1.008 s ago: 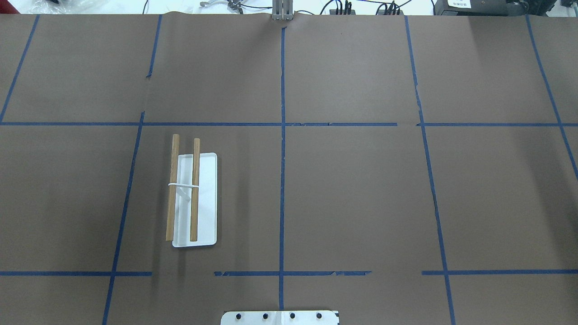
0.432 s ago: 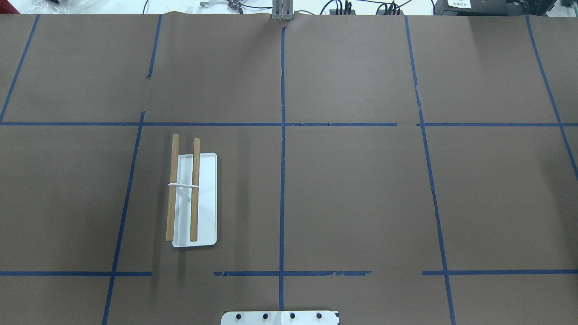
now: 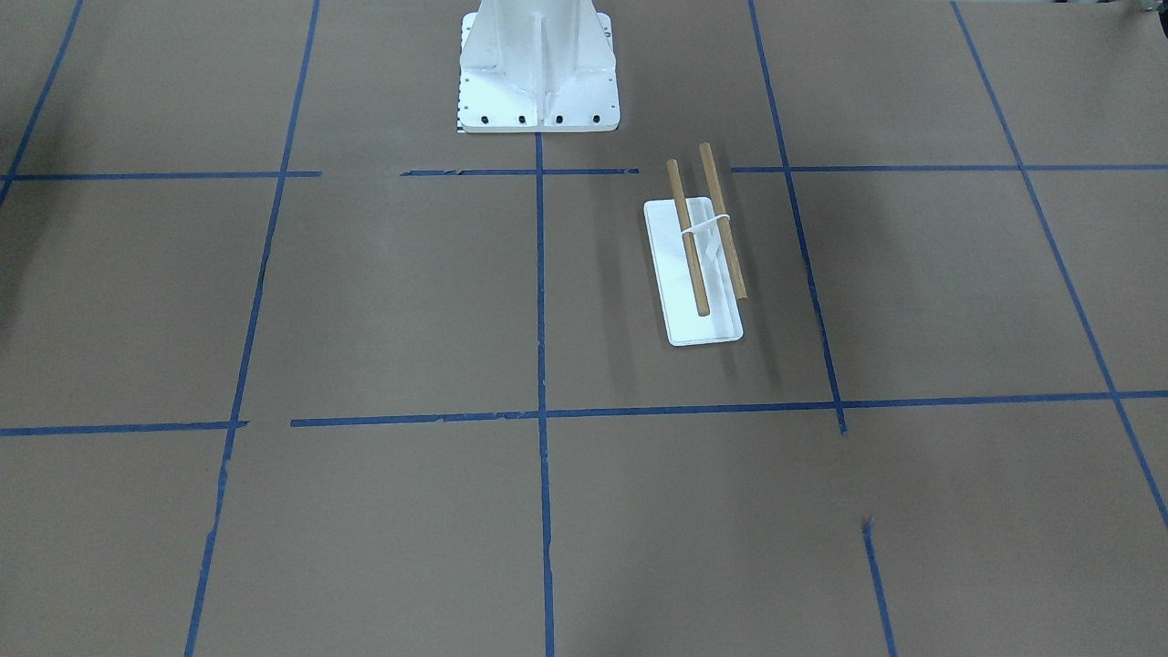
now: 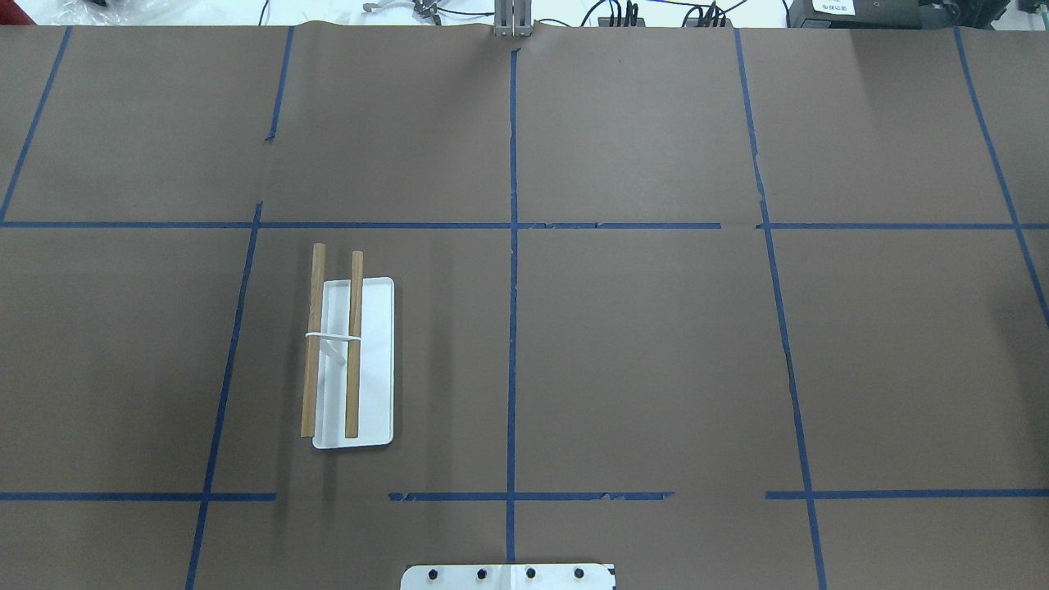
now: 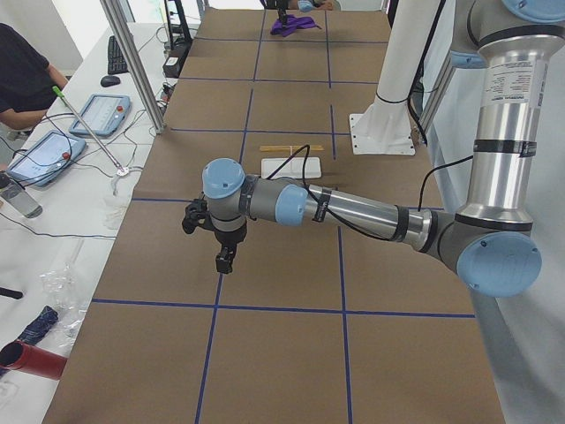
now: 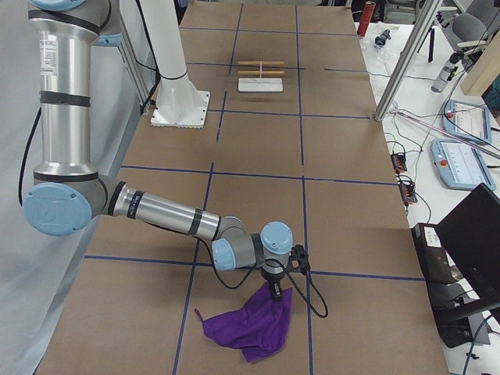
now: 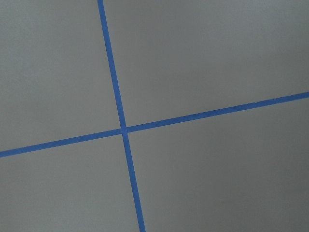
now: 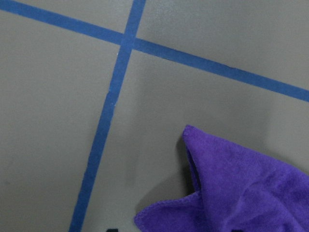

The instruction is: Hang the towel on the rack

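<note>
Three views catch the towel: both side cams and the right wrist cam; overhead and front-facing miss it. Soft, fuzzy purple cloth, crumpled on the paper-covered table at the robot's right end, well apart from the rack. Rack: white tray base, two round wooden rods, long axis running away from robot. At towel's edge: right gripper; above bare table: left gripper. Opening of both: left, cannot tell; right mostly open.
</note>
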Available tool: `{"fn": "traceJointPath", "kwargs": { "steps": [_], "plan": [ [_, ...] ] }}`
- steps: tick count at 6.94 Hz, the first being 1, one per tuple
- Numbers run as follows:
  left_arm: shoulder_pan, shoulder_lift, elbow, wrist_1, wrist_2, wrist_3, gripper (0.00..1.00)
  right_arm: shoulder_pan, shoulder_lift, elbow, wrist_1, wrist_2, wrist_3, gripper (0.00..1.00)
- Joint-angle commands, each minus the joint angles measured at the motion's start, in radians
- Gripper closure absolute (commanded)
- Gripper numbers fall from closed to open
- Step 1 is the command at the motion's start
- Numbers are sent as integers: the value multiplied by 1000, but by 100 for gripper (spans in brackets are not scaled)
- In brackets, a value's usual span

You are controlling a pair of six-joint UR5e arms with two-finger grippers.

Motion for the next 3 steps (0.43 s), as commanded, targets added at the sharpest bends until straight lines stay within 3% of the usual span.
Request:
{"fn": "traceJointPath", "kwargs": {
  "steps": [1,3],
  "plan": [
    [0,1,0,-1,-1,0,0,-8,50,-65,4,-2,9,28],
    [0,1,-3,-1,-1,0,0,-8,87,-114,4,-14,6,30]
  ]
}}
